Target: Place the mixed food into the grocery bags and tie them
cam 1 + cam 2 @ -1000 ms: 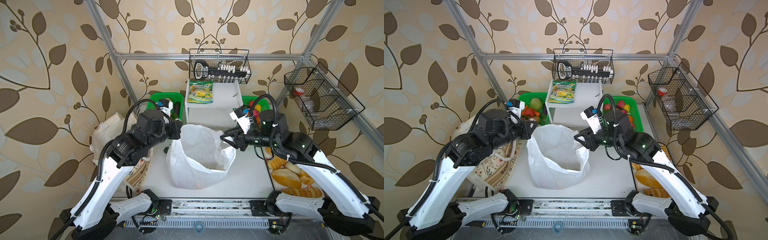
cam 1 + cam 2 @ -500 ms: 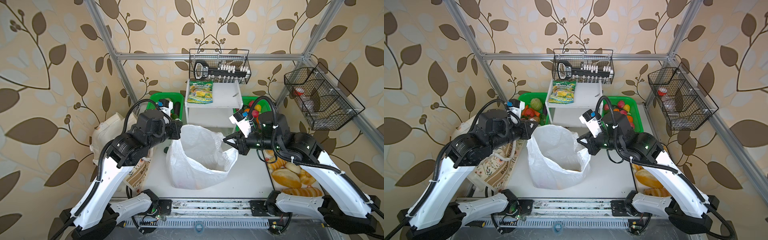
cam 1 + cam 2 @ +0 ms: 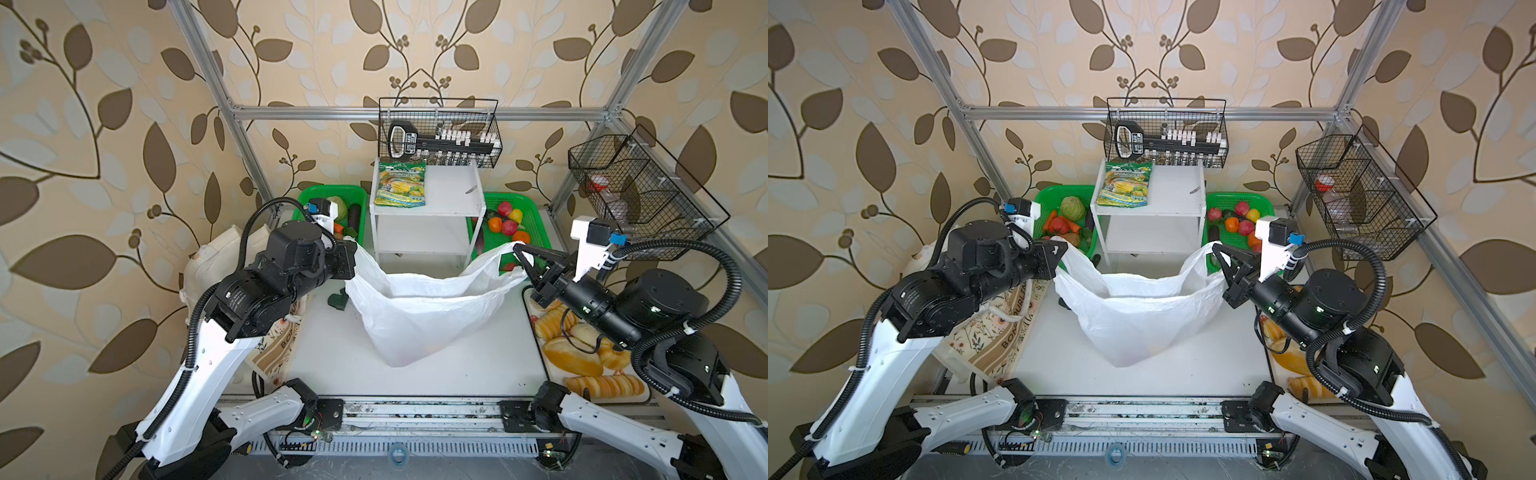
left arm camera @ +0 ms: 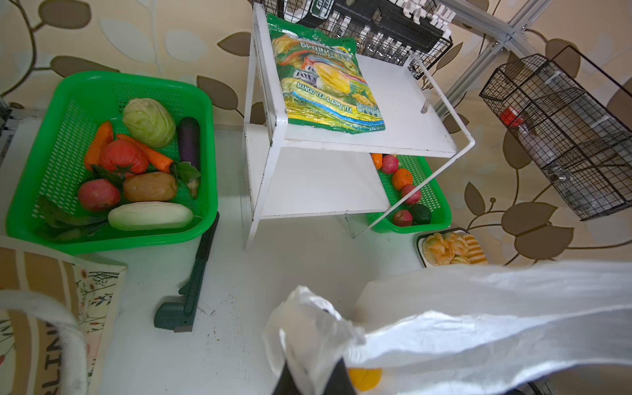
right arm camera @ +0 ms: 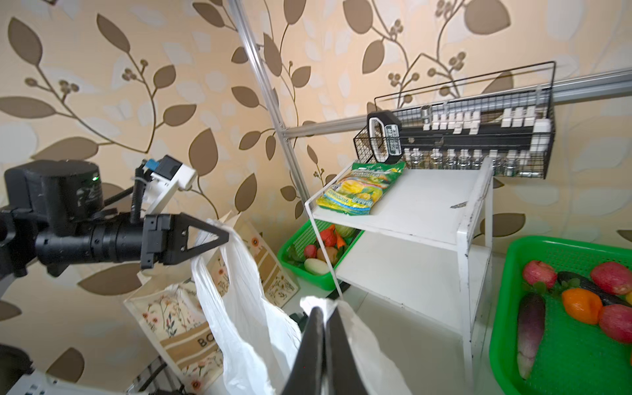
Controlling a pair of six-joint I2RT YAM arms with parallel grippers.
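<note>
A: What is seen at the left of both top views?

B: The tote point(image 3: 994, 332) is seen there. It is largely hidden by the left arm point(image 3: 892, 357), and its printed side is shown beneath that arm.

A: How is the left gripper found?

B: The left gripper point(image 5: 219, 236) is found closed at the middle left. Its jaws are pressed together on one loop of the bag point(image 3: 419, 316).

A: Where is the bag placed?

B: It is stretched across the centre of the frame, in front of the shelf point(image 3: 449, 195). Its mouth is spread wide between the two grippers. Its lower end is drawn to a point at the table point(image 3: 1059, 365); whether it rests there cannot be told. In the left wrist view a yellow-orange thing point(image 4: 364, 378) is glimpsed at the lower edge, under the film. Whether it lies inside cannot be told.

A: How is the right gripper held?

B: The right gripper point(image 5: 323, 316) is closed too, at the middle right. The bag's other loop is pinched between its jaws, in front of the basket point(image 3: 536, 232).

A: What is noted at the far right?

B: Bread point(image 3: 573, 361) is seen at the lower right.
</note>
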